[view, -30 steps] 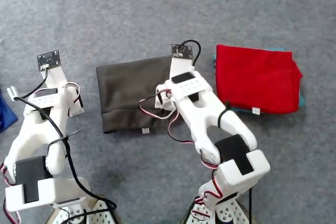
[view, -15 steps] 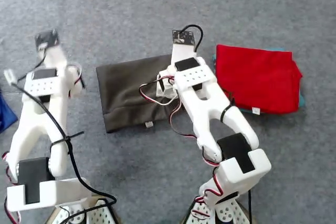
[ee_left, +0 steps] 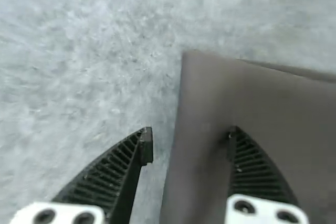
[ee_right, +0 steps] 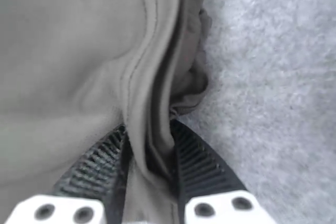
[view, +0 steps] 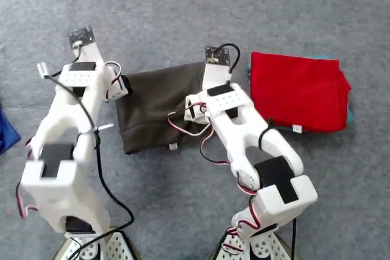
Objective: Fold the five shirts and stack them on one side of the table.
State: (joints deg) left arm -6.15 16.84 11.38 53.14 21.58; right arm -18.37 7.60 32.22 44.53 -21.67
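A dark grey-brown folded shirt (view: 152, 105) lies mid-table between the two arms. My left gripper (view: 120, 84) is at the shirt's left edge near the far corner. It is open (ee_left: 189, 135), one finger over the carpet and the other over the cloth (ee_left: 262, 108). My right gripper (view: 194, 105) sits at the shirt's right edge, shut (ee_right: 148, 127) on a bunched fold of the fabric (ee_right: 68, 51). A red folded shirt (view: 298, 89) rests on a teal one (view: 278, 127) at the right side of the table.
A blue cloth (view: 5, 133) pokes in at the table's left edge. The grey carpet (view: 183, 22) is bare behind the shirts. Loose cables hang along both arms near the dark shirt.
My left arm has swung from the left side of the table over to the dark shirt's left edge. The right gripper has kept its hold, and the shirt has shifted slightly right.
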